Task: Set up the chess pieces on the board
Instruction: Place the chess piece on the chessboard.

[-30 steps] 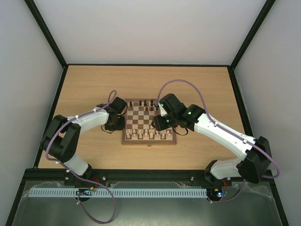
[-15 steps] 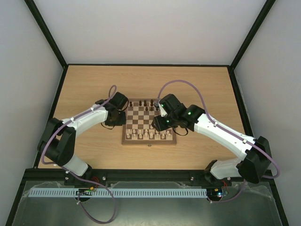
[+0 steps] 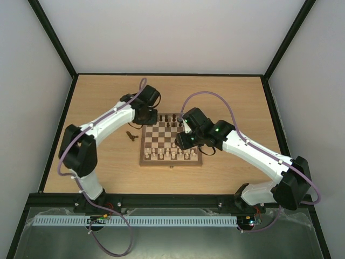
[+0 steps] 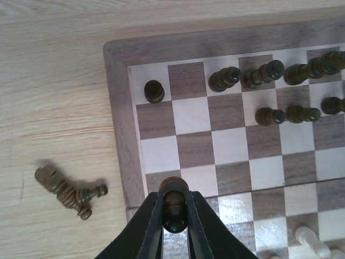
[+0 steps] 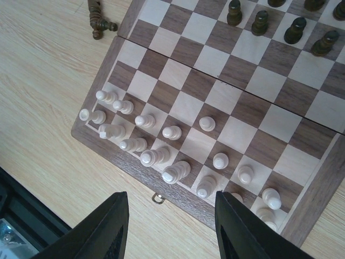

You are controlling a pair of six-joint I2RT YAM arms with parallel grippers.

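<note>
Okay, your left end effector (image 4: 174,216) pinches one dark chess piece (image 4: 173,200) over the board (image 4: 115,108), at its left edge. Other dark pieces (image 4: 269,73) stand on the far rows. Loose dark pieces (image 4: 67,189), maybe three, lie on the surface (image 4: 54,81) beside it. Your right end effector (image 5: 172,232) hangs spread over the pale pieces (image 5: 156,156).

L arm (image 3: 105,127) runs from its base at lower left of top view up & right, wrist (image 3: 146,100) bent over just left of upper centre. L pincer (image 4: 174,200) points down, fingers (image 4: 152,226) drawn close tog. at bottom centre of its wrist view, nipping a dark chess piece (image 4: 174,186) betw. them. R arm (image 3: 259,154) stretches from lower right toward centre. R pincer (image 5: 171,208) has fingers (image 5: 108,229) spread wide along bottom edge of its view.
</note>
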